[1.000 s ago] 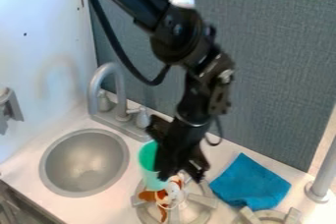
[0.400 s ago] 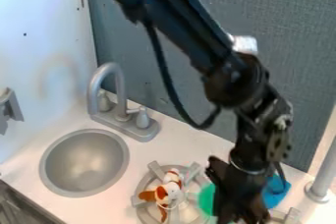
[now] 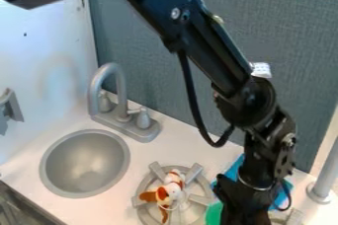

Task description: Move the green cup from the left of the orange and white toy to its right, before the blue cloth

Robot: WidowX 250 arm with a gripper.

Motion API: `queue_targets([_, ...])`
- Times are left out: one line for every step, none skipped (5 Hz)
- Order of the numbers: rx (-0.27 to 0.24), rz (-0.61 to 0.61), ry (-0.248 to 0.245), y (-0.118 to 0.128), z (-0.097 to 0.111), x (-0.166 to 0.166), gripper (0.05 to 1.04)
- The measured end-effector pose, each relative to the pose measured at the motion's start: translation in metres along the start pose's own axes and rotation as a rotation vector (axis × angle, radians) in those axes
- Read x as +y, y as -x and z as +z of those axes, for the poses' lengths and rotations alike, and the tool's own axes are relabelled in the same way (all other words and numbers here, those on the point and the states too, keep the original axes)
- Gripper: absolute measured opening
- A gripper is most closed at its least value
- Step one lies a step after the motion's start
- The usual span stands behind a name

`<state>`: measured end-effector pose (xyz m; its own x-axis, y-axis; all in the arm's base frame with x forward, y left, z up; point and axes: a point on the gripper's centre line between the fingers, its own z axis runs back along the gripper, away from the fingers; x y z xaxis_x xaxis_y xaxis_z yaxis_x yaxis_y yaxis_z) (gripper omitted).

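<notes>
At the lower right of the camera view, the black gripper (image 3: 243, 208) hangs low over the counter, its lower end near the bottom edge. It is shut on the green cup (image 3: 214, 213), which shows at its left side and is largely hidden behind it. A white and brown plush dog (image 3: 170, 192) lies on the left stove burner (image 3: 145, 184), left of the cup and apart from the gripper. Partly covered by the gripper and wrist is a blue cloth (image 3: 234, 169) on the counter.
The round sink (image 3: 84, 164) lies to the left, with a grey faucet (image 3: 110, 71) behind it. A grey divider (image 3: 158, 46) stands along the back. An upright grey post (image 3: 323, 182) is at the right edge, and part of another burner shows beside the gripper.
Gripper and green cup have moved together to the right and toward the bottom edge, away from the plush dog's burner. The dog and cloth have stayed in place.
</notes>
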<state>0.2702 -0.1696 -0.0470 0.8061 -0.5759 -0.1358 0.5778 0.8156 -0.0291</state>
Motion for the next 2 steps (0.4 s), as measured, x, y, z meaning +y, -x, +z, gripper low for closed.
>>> queue_targets([0.057, 0.048, -0.025, 0.0050, -0.0045, 0.0041, 0.089])
queue_targets([0.078, 0.065, -0.030, 0.0086, -0.0037, 0.0058, 0.089])
